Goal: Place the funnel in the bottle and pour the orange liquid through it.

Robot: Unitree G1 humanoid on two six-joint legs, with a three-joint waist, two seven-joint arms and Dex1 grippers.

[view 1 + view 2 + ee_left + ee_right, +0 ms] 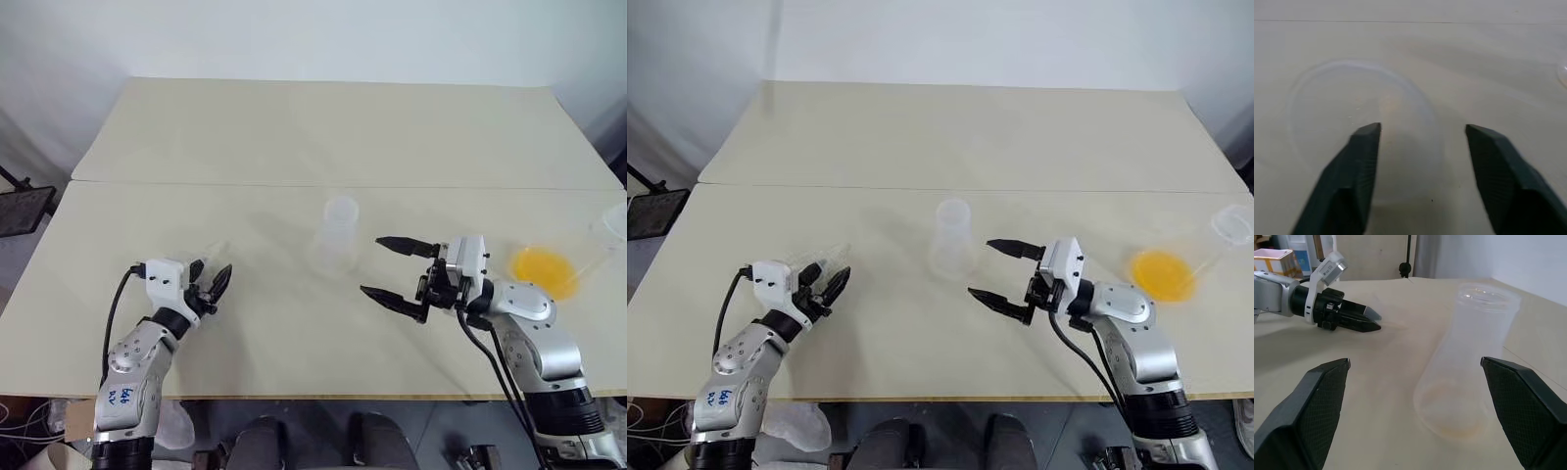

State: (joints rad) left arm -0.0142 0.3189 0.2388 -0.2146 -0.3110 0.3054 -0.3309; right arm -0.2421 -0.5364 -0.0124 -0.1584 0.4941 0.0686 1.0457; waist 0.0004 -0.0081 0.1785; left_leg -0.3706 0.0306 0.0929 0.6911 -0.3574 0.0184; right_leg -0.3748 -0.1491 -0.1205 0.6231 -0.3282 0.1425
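Pale beige table, plain, with 1 thin darker seam across. Clear colourless bottle near the middle. Translucent yellow-orange liquid by the right edge. Faint clear funnel, almost colourless. Black fingers on left gripper and right gripper; white and silver wrists.

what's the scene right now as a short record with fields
surface: pale table
bottle: clear, upright near the table's middle
funnel: clear, lying on the table in front of the left gripper's fingers
orange liquid: in a clear flask standing upright at the table's right edge
left gripper: low over the table at the funnel, fingers apart, not yet closed on it
right gripper: open wide, pointing at the bottle from the right, not touching it
task state: funnel not yet in the bottle
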